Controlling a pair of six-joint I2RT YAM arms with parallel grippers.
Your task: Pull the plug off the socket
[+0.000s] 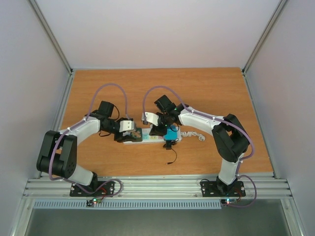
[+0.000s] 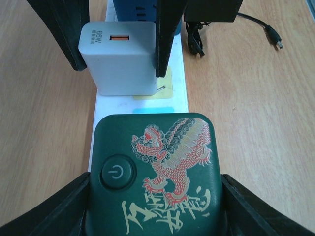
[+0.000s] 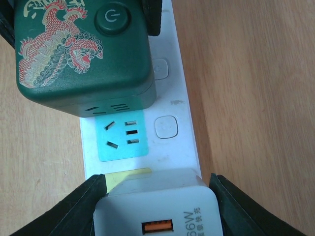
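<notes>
across the middle of the wooden table (image 1: 206, 93), between the two arms: the socket (image 1: 147, 139), long and white, lying left to right. on its left end, a green cube plug (image 2: 157, 147) with a red dragon print and a round power button (image 2: 117, 173), pinched on both sides by the left gripper (image 2: 156, 182). next along the socket, a bare blue-green outlet panel (image 3: 123, 135) beside small white switch buttons (image 3: 165, 128). then a white charger (image 3: 157, 214) marked 66w, standing over the yellow panel (image 3: 129, 174), squeezed between the fingers of the right gripper (image 3: 156, 187). beyond that, a blue plug (image 1: 171, 133) and a black adapter (image 1: 169, 144) with a thin cable (image 2: 256, 22) trailing onto the wood. at the right end, a curly white cord (image 1: 194, 135).
</notes>
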